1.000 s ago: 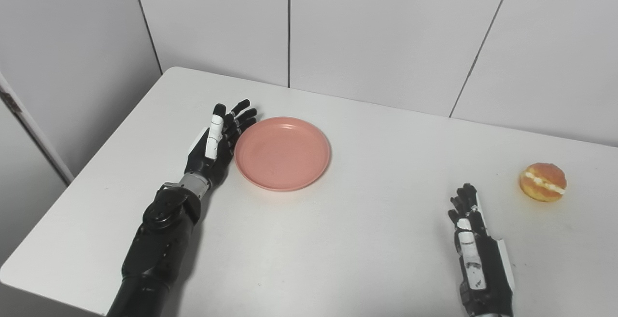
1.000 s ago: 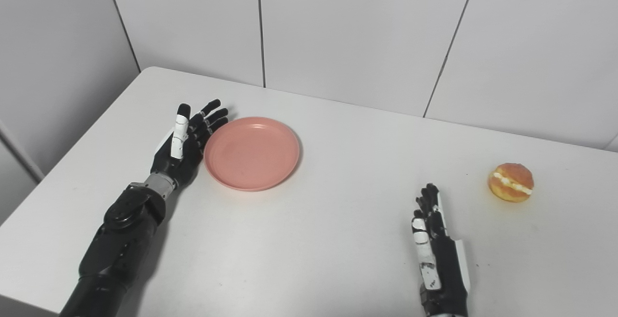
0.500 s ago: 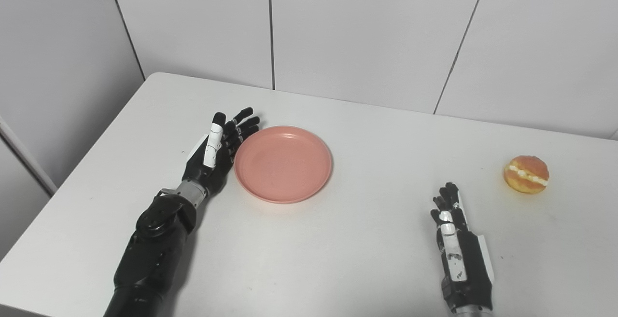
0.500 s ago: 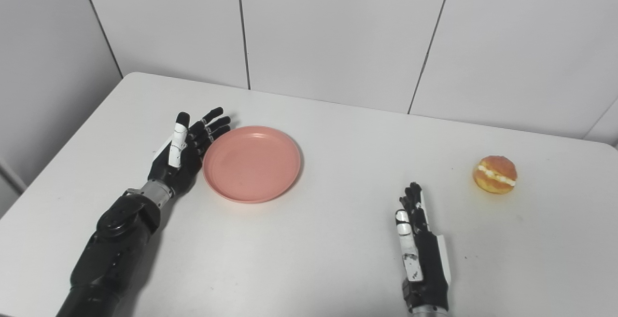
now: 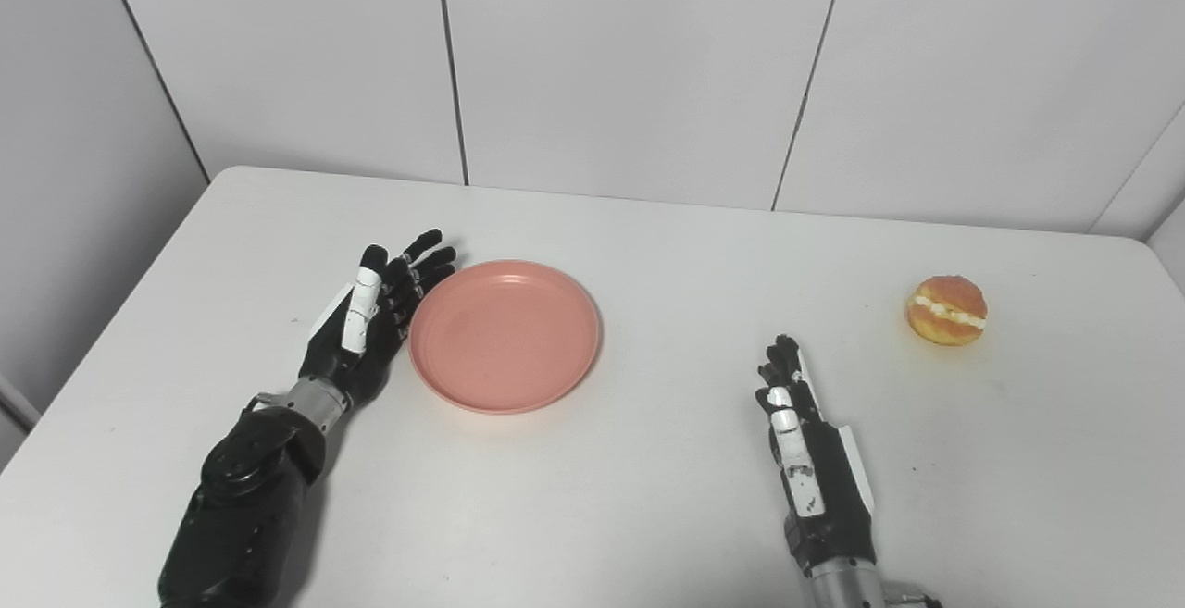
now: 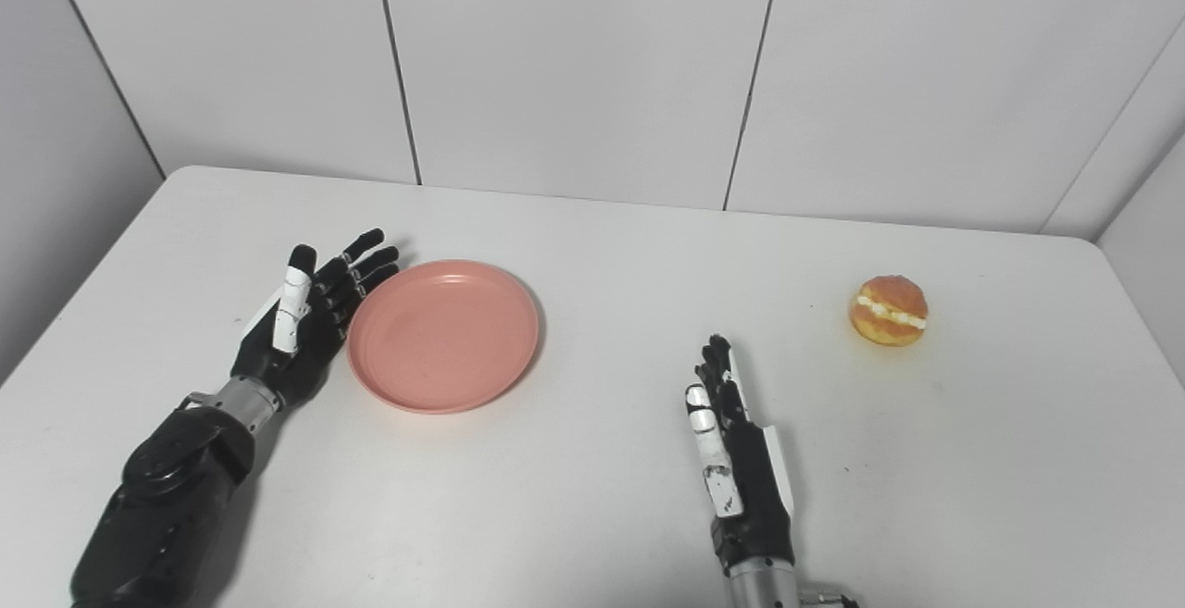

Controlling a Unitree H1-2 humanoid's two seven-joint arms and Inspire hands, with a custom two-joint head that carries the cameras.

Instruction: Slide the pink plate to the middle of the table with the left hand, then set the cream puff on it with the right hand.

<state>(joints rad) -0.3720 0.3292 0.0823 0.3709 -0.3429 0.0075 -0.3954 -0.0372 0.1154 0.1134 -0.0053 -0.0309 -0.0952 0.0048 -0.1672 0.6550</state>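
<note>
The pink plate (image 5: 505, 335) lies flat on the white table (image 5: 685, 256), left of the middle. My left hand (image 5: 370, 326) stands open on its edge, palm and fingers against the plate's left rim, holding nothing. The cream puff (image 5: 946, 310), golden with a white cream line, sits on the table at the right. My right hand (image 5: 805, 455) is open near the front edge, fingers pointing away from me, well short of the puff and to its left. Nothing lies on the plate.
Grey panelled walls (image 5: 629, 62) close the table's far side and left side. The table's far edge (image 6: 1143, 330) runs close behind the cream puff. Bare tabletop lies between the plate and the puff.
The camera has swung, shifting the whole picture. Against the wall seam behind it, the plate and my left hand look a little further right. The right hand and the puff keep their places.
</note>
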